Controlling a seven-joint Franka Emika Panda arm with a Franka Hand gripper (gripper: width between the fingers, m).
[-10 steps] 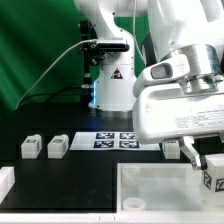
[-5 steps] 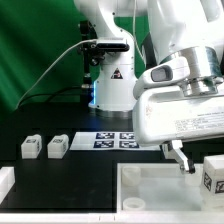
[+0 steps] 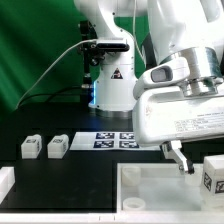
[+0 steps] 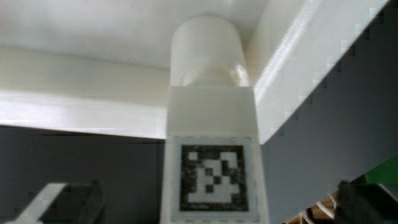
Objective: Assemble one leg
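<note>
Three small white legs are in sight on the exterior view, and the one that counts, the leg (image 3: 212, 178), is standing at about four o'clock from the fingers (image 3: 180, 158), right over the near right corner of the big white tray (image 3: 150, 168), its black-and-white tag facing out. The fingers are spread open and gripping nothing: only one dark finger shows from outside, hanging just beside the leg, not on it. The wrist view shows it plainly, with the leg (image 4: 214, 140) dead centre and the fingers (image 4: 50, 204) well clear on either side, bare gaps between them and the block. That same view shows the leg's rounded end pointing into the angle where two white tray walls meet, so it looks placed at its corner. I can't tell whether it is properly seated in a socket or only resting there. Across the black table (image 3: 70, 172), two spare legs (image 3: 43, 147) wait side by side at roughly eight o'clock from the marker board (image 3: 118, 138), untouched. My read is that carrying and placing are done, the leg stands on its own, and what's left is making it firm, with a fresh grip and a press or twist home if the joint isn't tight.
</note>
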